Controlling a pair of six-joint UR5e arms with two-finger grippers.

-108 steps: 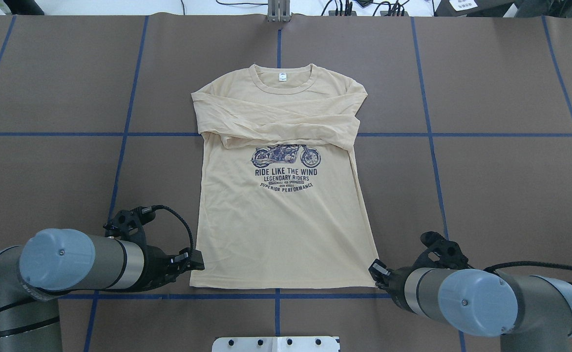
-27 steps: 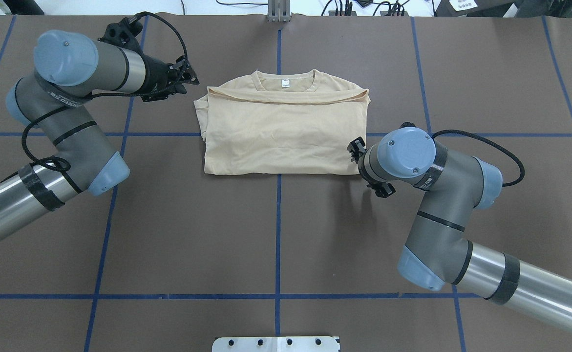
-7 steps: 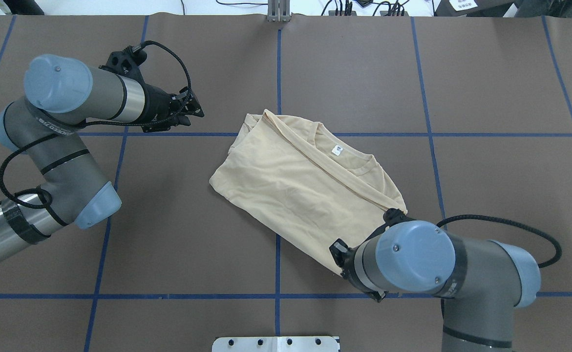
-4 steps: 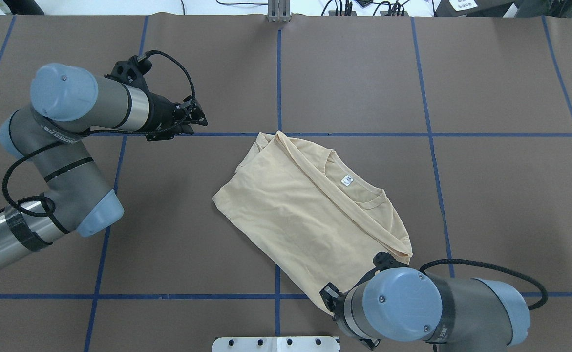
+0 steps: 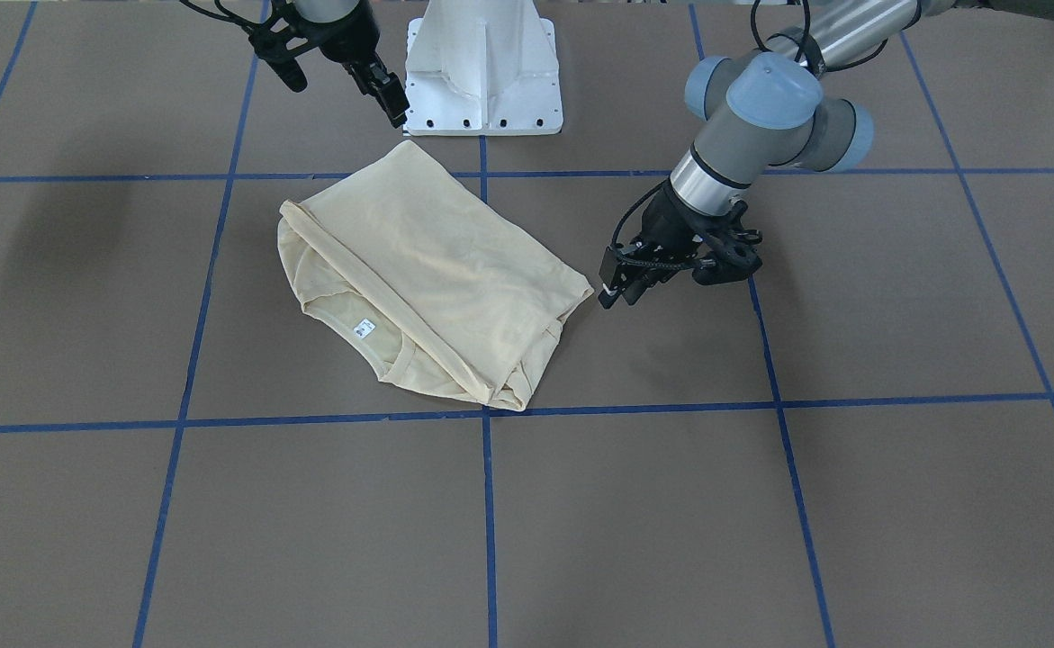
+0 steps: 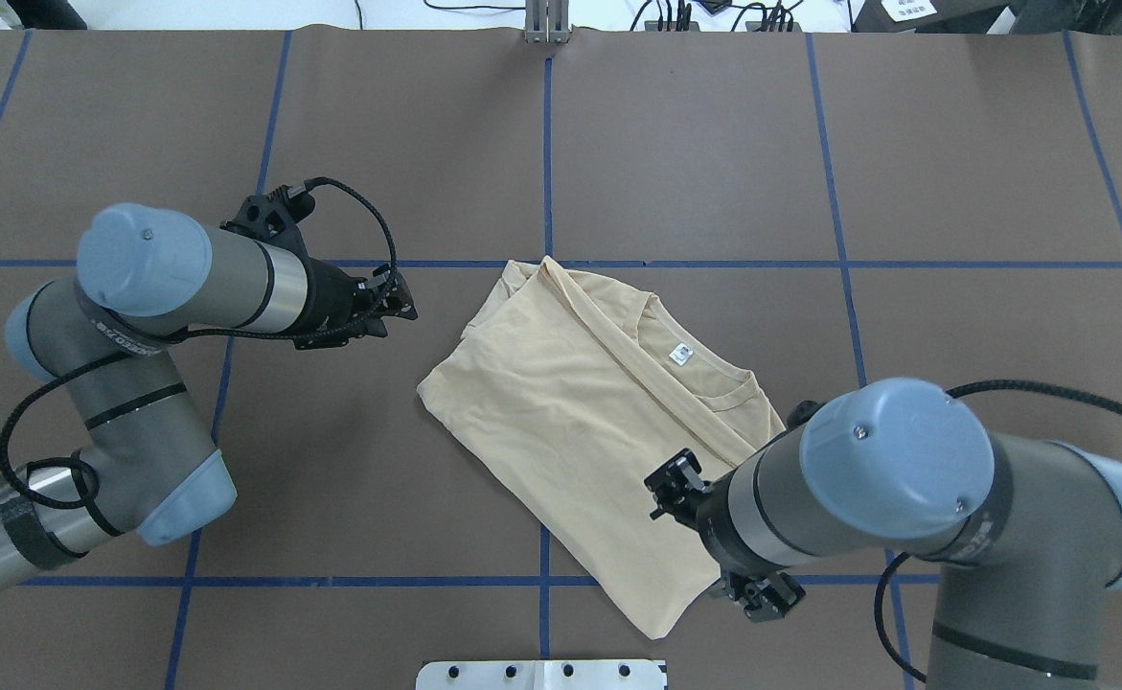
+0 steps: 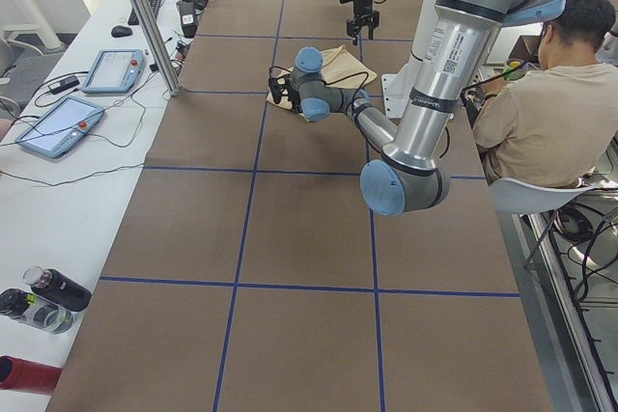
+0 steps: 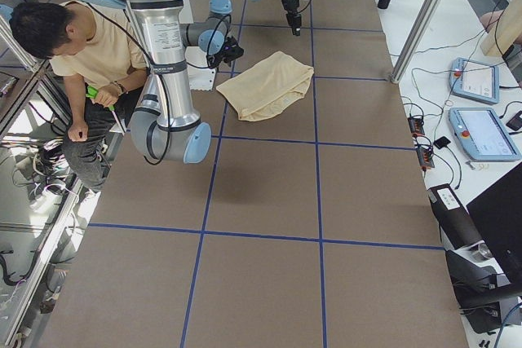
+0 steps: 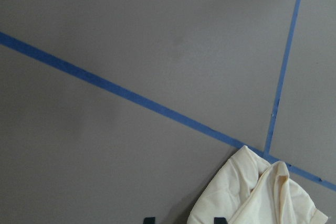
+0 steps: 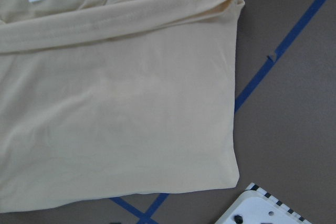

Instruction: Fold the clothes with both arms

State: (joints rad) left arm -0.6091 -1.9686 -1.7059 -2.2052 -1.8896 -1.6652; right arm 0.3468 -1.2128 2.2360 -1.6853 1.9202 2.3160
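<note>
The cream-yellow shirt (image 6: 589,422) lies folded in half and turned diagonally at mid-table, plain side up, white neck label (image 6: 681,354) showing. It also shows in the front view (image 5: 436,261). My left gripper (image 6: 407,310) is open and empty, low beside the shirt's left corner without touching it; in the front view it (image 5: 615,292) is just off the shirt's corner. The left wrist view shows that corner (image 9: 252,192) beside the two spread fingertips. My right gripper (image 5: 390,101) hangs empty above the shirt's near corner, apparently open; the right wrist view looks down on the shirt (image 10: 115,108).
The white pedestal base (image 6: 541,674) stands close to the shirt's near corner. Blue tape lines (image 6: 546,144) grid the brown table. A seated operator (image 7: 541,94) is beside the robot. Tablets (image 7: 58,123) and bottles (image 7: 39,296) lie on a side bench.
The right gripper dragged the folded shirt toward the base and turned it, then let go and rose; the shirt now lies still. The left gripper has moved closer to the shirt's left corner.
</note>
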